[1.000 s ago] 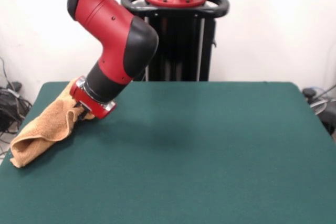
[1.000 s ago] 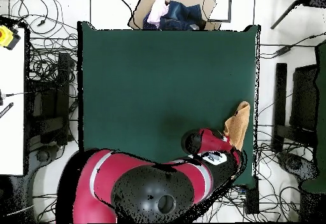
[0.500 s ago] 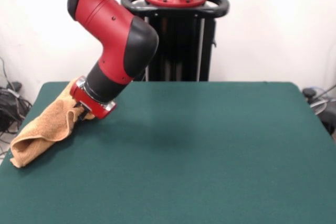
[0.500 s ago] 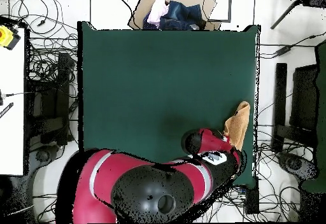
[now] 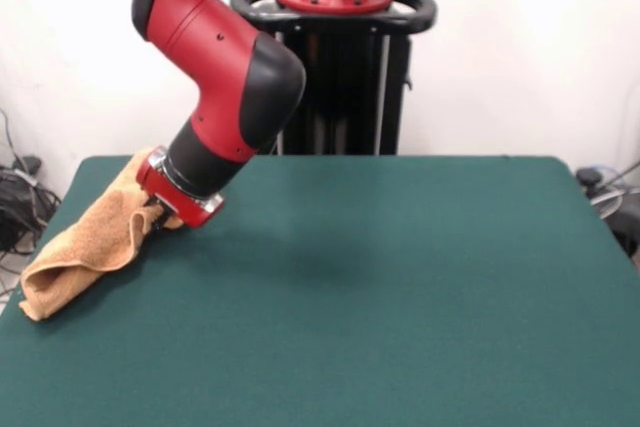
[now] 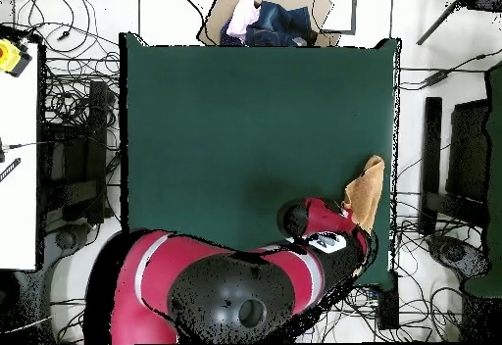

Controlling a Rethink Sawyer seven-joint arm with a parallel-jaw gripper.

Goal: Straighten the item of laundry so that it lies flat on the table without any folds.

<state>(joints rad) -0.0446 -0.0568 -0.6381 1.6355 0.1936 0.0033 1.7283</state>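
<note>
From the front, towel (image 5: pixel 85 244) looks bunched; overhead, arm (image 6: pixel 294 263) hides part.

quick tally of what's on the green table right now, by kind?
Towels: 1, orange-tan towel, bunched and folded at the table edge.
Grippers: 1, gripper down at the towel, fingers hidden.
Total: 2

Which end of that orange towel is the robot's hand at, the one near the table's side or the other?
The other: the gripper meets the bunched towel at its end further in on the table; the opposite end lies near the table's edge.
</note>
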